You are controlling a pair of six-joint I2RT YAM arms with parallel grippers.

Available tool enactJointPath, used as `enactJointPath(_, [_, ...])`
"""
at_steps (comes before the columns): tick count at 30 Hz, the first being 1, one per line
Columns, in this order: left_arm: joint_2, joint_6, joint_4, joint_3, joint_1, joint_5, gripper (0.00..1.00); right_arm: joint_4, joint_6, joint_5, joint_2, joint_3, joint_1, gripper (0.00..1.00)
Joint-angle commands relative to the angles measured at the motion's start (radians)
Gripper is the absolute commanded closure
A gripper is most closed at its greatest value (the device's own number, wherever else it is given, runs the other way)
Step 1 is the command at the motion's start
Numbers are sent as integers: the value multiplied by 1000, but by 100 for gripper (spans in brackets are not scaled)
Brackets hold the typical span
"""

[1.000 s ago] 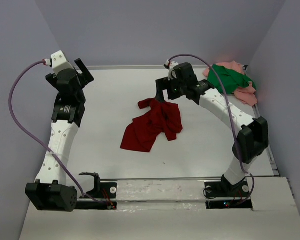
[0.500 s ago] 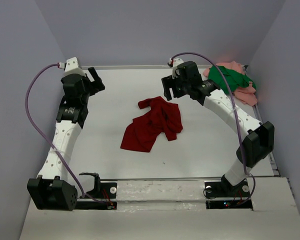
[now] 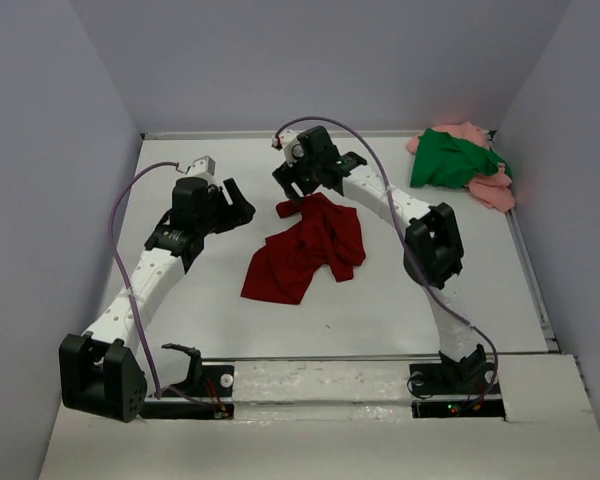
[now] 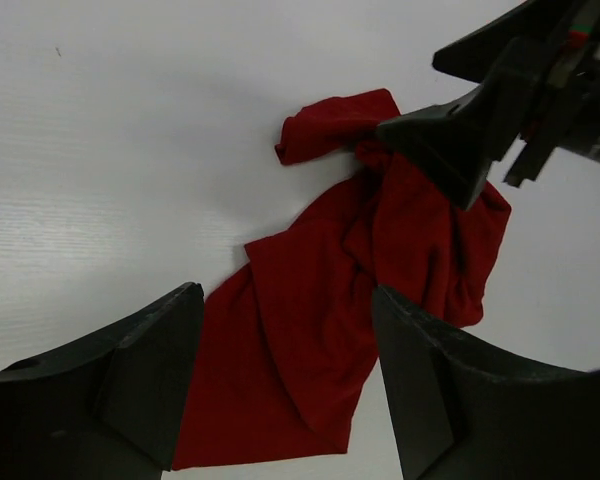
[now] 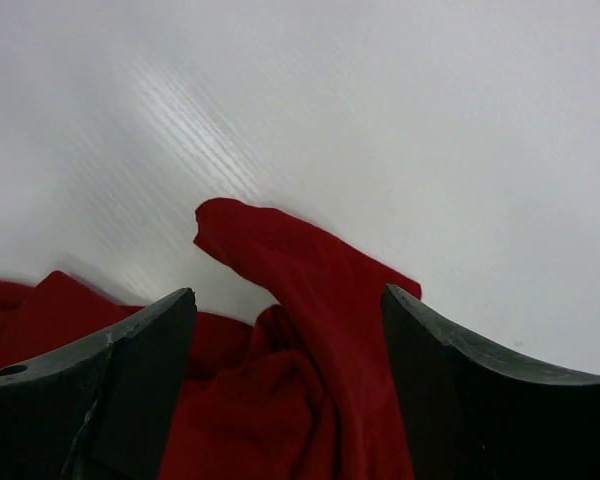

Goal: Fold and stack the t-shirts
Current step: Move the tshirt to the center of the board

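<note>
A dark red t-shirt (image 3: 305, 248) lies crumpled in the middle of the table (image 3: 400, 290). My right gripper (image 3: 294, 188) hangs open just over its far end, where a twisted sleeve (image 5: 280, 250) shows between the fingers (image 5: 130, 380); nothing is gripped (image 5: 288, 293). My left gripper (image 3: 236, 204) is open to the left of the shirt, pointing at it. Its wrist view looks down on the red cloth (image 4: 310, 330) between its open jaws (image 4: 288, 295), with a right finger (image 4: 450, 145) above the cloth. The green t-shirt (image 3: 448, 160) and pink t-shirt (image 3: 495, 190) lie heaped at the back right.
Grey walls enclose the table on the left, back and right. The right arm's elbow (image 3: 432, 245) stands over the table right of the red shirt. A metal rail (image 3: 340, 358) runs along the near edge by the arm bases.
Both arms have swung in towards the red shirt: the left from the back left corner, the right a little to the left at the shirt's far end. The shirts have not moved.
</note>
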Motion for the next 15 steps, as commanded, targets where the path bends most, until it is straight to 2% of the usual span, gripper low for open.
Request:
enactJointPath(1, [-29, -37, -10, -12, 2, -11, 23, 19, -110, -57, 56, 94, 29, 20])
enactJointPath(9, [-72, -1, -113, -32, 8, -64, 22, 38, -147, -23, 179, 92, 79, 19])
enactJointPath(11, [-90, 6, -122, -42, 6, -61, 22, 52, -141, 17, 225, 112, 89, 25])
enactJointPath(15, [-130, 29, -122, -67, 6, -54, 22, 89, -142, 93, 258, 129, 89, 47])
